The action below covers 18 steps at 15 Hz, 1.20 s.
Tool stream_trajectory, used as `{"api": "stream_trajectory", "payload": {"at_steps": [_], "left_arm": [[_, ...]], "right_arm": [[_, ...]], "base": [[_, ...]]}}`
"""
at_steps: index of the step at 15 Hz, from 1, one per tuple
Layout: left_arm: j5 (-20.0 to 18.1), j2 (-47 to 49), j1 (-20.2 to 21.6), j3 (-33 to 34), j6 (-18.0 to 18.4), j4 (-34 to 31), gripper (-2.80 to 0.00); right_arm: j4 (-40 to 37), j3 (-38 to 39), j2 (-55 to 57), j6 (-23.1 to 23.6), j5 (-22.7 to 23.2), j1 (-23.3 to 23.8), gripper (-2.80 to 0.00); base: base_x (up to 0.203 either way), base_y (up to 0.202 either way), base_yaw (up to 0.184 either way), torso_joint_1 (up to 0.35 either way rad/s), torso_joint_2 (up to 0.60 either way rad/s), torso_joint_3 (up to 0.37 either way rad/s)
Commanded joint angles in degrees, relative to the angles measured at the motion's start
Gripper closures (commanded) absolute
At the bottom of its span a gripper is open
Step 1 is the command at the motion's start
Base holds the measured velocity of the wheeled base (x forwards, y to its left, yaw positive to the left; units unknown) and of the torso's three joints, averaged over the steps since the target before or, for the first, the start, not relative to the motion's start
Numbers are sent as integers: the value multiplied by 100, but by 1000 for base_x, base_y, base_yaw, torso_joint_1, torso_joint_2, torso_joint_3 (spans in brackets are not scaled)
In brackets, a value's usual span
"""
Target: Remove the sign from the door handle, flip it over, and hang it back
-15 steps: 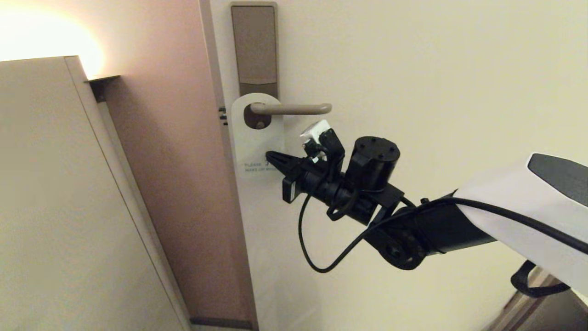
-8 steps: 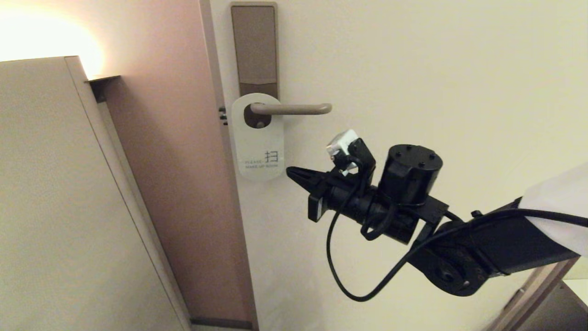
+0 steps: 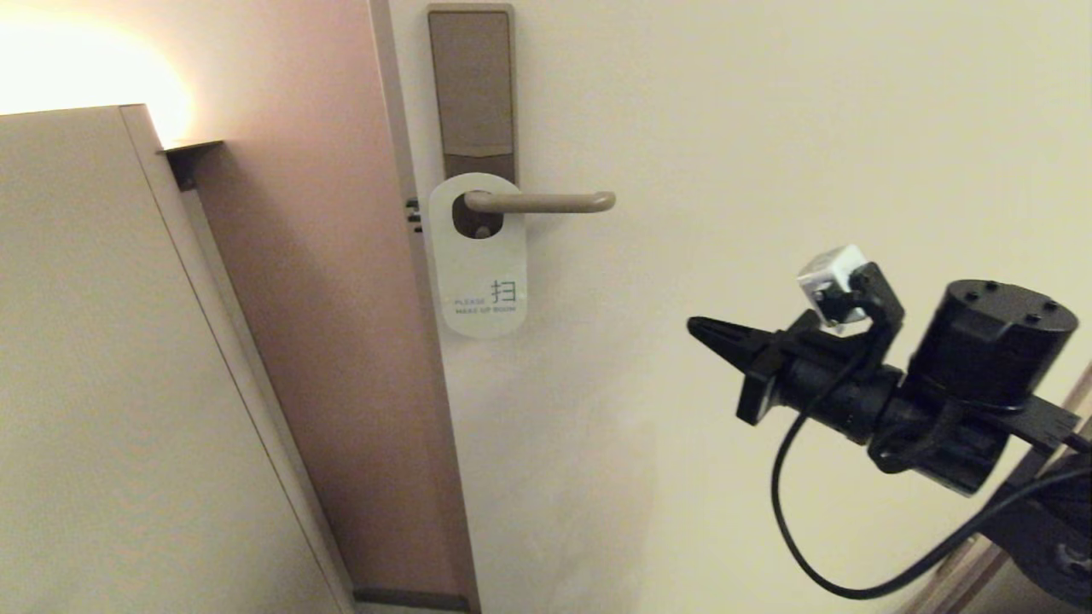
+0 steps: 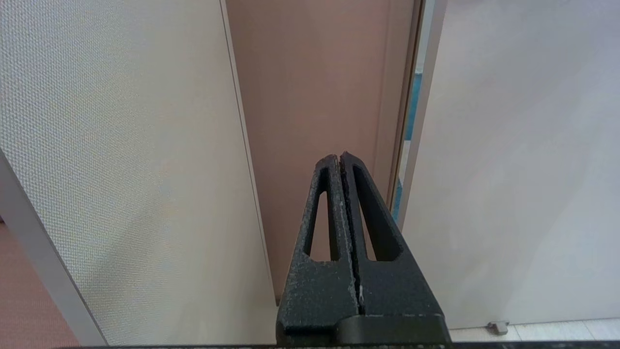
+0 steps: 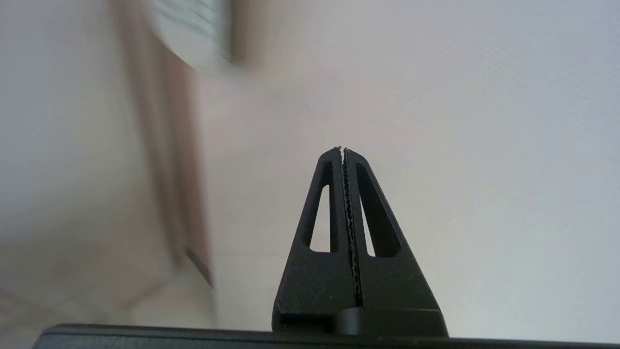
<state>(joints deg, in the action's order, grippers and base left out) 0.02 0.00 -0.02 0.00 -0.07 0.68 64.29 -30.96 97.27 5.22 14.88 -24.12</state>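
The sign hangs on the door handle with its white "PLEASE MAKE UP ROOM" side facing out; its oval hole sits round the handle's base. It shows blurred in the right wrist view. My right gripper is shut and empty, well to the right of the sign and lower than the handle, pointing left in front of the door; its shut jaws show in the right wrist view. My left gripper is shut and empty, out of the head view, facing the door frame lower down.
The brown lock plate stands above the handle on the cream door. The pinkish door frame and a cream wall panel lie to the left. A black cable loops below my right wrist.
My right gripper has drawn back to the right and slightly down, away from the sign's lower edge. The sign stays hanging on the handle.
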Motion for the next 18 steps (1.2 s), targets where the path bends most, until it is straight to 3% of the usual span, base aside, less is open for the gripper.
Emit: {"api": "stream_trajectory", "payload": {"at_steps": [1, 4, 13, 18], "left_arm": [[-2, 9, 2, 0, -1, 2, 0], [4, 9, -5, 0, -1, 2, 0], [-2, 6, 0, 0, -1, 2, 0], [-2, 9, 2, 0, -1, 2, 0]], "right_arm": [[40, 729, -792, -6, 34, 556, 0], [40, 1563, -1411, -53, 53, 1172, 0], [-11, 3009, -3377, -668, -108, 2070, 0], [-1511, 3090, -5088, -871, -131, 2134, 0]], "base": [[0, 0, 0, 0, 0, 0], [0, 0, 0, 0, 0, 0], [0, 0, 0, 0, 0, 0], [0, 0, 0, 0, 0, 0]]}}
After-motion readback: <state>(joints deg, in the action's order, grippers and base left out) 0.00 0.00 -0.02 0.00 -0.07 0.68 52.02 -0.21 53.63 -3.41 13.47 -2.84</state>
